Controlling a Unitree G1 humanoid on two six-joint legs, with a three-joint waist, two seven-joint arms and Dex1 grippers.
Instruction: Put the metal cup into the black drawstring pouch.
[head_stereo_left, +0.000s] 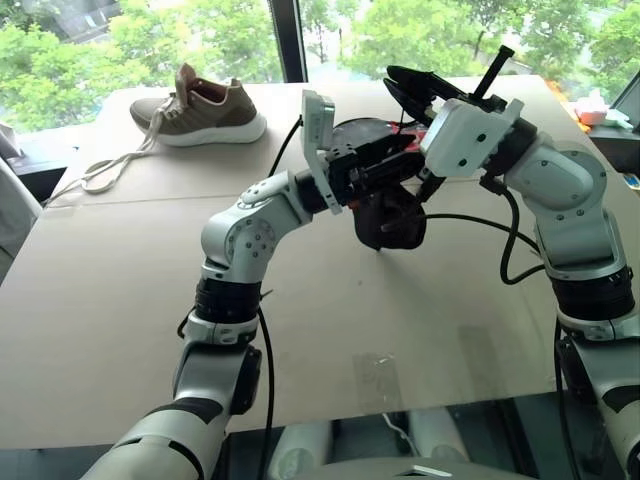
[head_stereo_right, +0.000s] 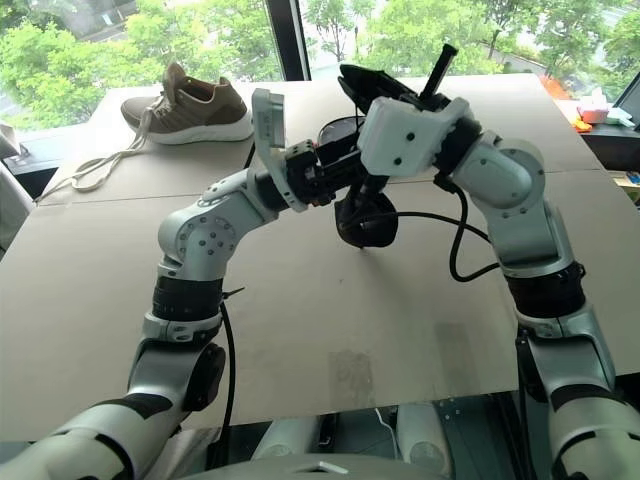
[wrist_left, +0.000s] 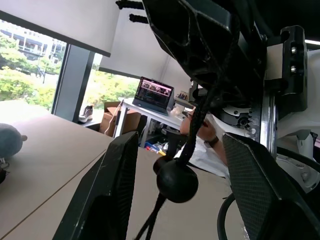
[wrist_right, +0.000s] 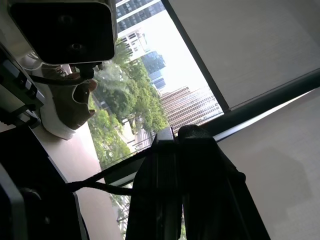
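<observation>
Now, right gripper (head_stereo_right: 352, 88): clenched on the cord of the black drawstring pouch (head_stereo_right: 365, 222), lifting it above the counter (head_stereo_right: 300, 330); its wrist view shows the two fingers pressed together on a thin black cord (wrist_right: 100, 186) that runs off to the side.
Left gripper (head_stereo_left: 395, 160): fingers parted, reaching in beside the pouch from the robot's left; in the head views I cannot tell whether it grips fabric.
Left wrist view: the two fingers (wrist_left: 112, 200) stand apart, with the drawstring and its round black toggle (wrist_left: 177, 181) hanging between them, touching neither.
Pouch: hangs between the two grippers, its rounded lower end just above the counter's middle.
Metal cup: cannot be made out; possibly hidden in or behind the pouch.
Shoe (head_stereo_left: 200, 108): tan with white sole, on the far left of the counter, laces trailing toward the edge, well apart from the pouch.
Background: laptop (wrist_left: 155, 95) on a desk.
</observation>
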